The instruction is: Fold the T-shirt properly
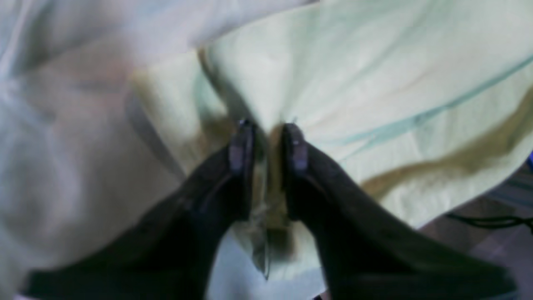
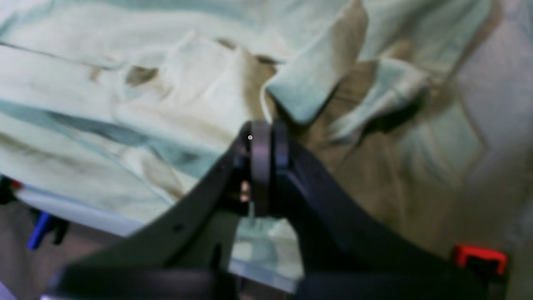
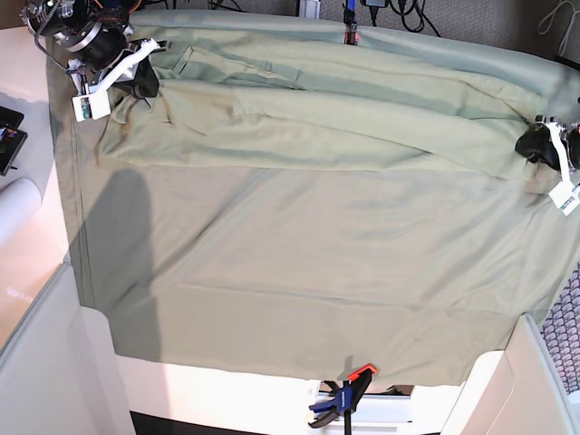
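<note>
No writing, brand, number or sign can be read in any view. The small white tags (image 3: 91, 107) hanging by the two robot arms in the base view are too small to show any legible print.

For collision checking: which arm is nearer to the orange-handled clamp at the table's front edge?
Left. The left gripper is at the right edge, nearer the clamp; the right gripper is at the far-left corner.
</note>
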You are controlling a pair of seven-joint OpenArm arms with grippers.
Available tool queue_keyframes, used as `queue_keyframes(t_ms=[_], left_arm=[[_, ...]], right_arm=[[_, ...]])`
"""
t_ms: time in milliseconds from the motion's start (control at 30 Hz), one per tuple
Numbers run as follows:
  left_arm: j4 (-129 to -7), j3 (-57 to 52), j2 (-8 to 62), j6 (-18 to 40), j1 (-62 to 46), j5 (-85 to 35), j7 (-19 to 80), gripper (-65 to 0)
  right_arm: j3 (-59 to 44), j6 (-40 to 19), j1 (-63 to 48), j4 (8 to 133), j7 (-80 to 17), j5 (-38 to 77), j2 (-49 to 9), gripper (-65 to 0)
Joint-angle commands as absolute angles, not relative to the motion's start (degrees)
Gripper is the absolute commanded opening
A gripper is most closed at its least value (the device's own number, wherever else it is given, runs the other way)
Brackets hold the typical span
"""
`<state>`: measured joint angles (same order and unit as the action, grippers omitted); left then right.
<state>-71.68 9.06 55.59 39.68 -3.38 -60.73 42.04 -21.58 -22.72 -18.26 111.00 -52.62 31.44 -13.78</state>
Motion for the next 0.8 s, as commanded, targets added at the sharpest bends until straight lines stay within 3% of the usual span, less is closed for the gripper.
queue_keyframes(t_ms=[0,67,133,200,467,767], left_arm=[[-72.25,8.45,57.3,40.0,-2.92,-61.49,41.34,-43.5],[-72.2,8.19,57.32,40.0,-2.9,-61.43,41.34,-36.7],[-72.2,6.87,57.3,40.0,-2.9,-61.43,41.34,-34.2],[-72.2,4.58,57.3,40.0,-2.9,-61.32,41.43,-34.3],[-71.94,-6.76,54.22,40.0,-5.45,-59.96,44.14,-34.2],[-71.79,-15.31,45.98,40.0,-11.07,-58.92,43.79,-34.2]], right_arm=[[-22.13,-22.74,-17.96,112.01,-51.44,31.9,-14.24,-65.0],[-22.13,-22.74,-17.96,112.01,-51.44,31.86,-14.24,-61.3],[-22.13,-22.74,-17.96,112.01,-51.33,30.76,-14.24,-40.3],[-22.13,-22.72,-17.98,112.01,-51.05,30.13,-14.26,-28.3],[-22.13,-22.72,-17.96,112.01,-50.59,30.22,-14.22,-27.5],[-22.13,-22.72,-17.96,112.01,-50.59,29.98,-14.13,-27.5]])
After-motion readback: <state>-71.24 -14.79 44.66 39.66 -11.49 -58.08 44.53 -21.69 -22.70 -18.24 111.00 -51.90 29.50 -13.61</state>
